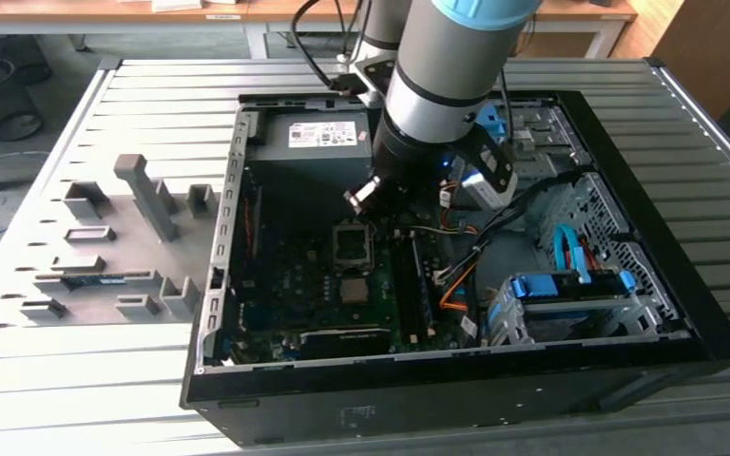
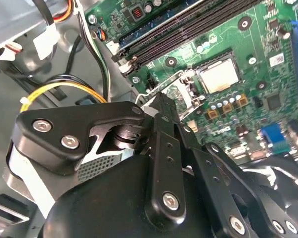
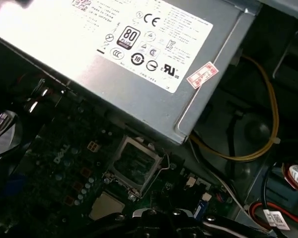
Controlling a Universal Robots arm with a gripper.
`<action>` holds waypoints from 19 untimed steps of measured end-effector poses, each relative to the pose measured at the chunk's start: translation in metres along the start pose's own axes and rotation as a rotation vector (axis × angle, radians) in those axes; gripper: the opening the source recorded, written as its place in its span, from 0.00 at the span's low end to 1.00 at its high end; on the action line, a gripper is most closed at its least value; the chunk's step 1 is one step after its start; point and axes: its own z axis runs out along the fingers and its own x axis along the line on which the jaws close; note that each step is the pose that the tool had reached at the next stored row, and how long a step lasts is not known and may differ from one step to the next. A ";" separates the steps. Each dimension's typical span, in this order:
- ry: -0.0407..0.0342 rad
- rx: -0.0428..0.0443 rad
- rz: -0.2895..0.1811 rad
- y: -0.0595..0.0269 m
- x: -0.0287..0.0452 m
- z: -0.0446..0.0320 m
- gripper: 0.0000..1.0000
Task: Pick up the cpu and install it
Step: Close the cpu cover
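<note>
Square of dull silver metal: the cpu [image 2: 218, 77], small and flat, lies on the green motherboard [image 2: 223, 35] just beside the dark socket frame [image 3: 134, 163]. My black gripper [image 1: 378, 201] hangs above; its fingers are shut together.

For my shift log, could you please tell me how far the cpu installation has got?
Done: the cpu is set in its socket. In hand: the end effector hovers above the motherboard, close to the socket frame. Left: the cpu lies on the board beside that frame, apart from the end effector, and the open frame is still to be closed over it.
</note>
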 end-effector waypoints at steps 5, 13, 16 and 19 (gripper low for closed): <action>0.0147 0.0050 -0.090 -0.0001 0.0000 0.0008 0.10; 0.0325 0.0112 -0.199 -0.0002 -0.0001 0.0014 0.10; 0.0375 0.0129 -0.230 -0.0003 -0.0001 0.0015 0.10; 0.0457 0.0157 -0.279 -0.0003 -0.0001 0.0015 0.10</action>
